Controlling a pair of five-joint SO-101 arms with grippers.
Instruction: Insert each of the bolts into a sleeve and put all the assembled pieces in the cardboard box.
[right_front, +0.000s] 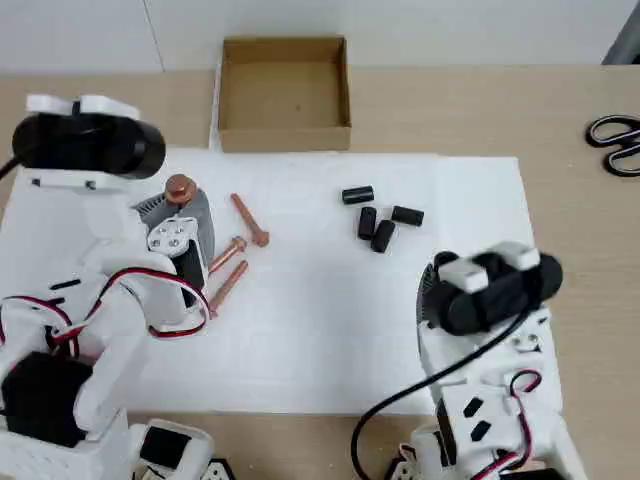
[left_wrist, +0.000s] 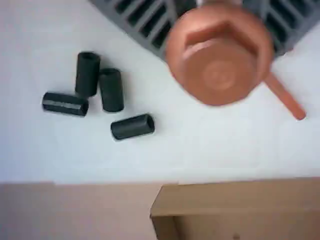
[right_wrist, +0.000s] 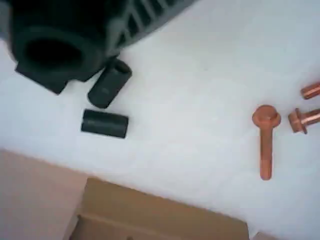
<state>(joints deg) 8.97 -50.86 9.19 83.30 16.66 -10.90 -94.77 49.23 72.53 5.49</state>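
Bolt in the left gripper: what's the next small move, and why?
Probably swing the left gripper with its bolt toward the sleeves. The bolt is gripped but bare, the four sleeves lie loose in a cluster farther across the mat, and the box holds nothing, so mating should come before boxing.

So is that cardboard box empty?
Empty. Seen from above, the cardboard box shows only its bare brown floor, nothing inside.
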